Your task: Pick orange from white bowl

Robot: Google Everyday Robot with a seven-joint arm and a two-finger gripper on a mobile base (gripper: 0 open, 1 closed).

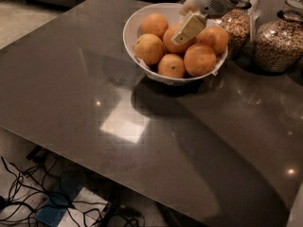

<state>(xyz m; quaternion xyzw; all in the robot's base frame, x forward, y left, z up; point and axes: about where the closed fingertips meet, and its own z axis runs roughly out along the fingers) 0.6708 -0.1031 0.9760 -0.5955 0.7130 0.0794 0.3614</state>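
The white bowl [129, 32] stands near the back of the dark table and holds several oranges. One orange [168, 42] lies in the middle of the pile, with others around it, such as the front one [171, 65] and the right one [200, 59]. My gripper [183, 22] reaches in from the top right and hangs just over the middle orange. It is open, with one cream finger [189, 27] in front of that orange and the other at the bowl's back. It holds nothing.
Two clear glass jars of grain [278, 44] [235, 25] stand right behind the bowl on the right. The dark tabletop [118, 122] stretches to the left and front. Cables [57, 197] lie on the floor below its near edge.
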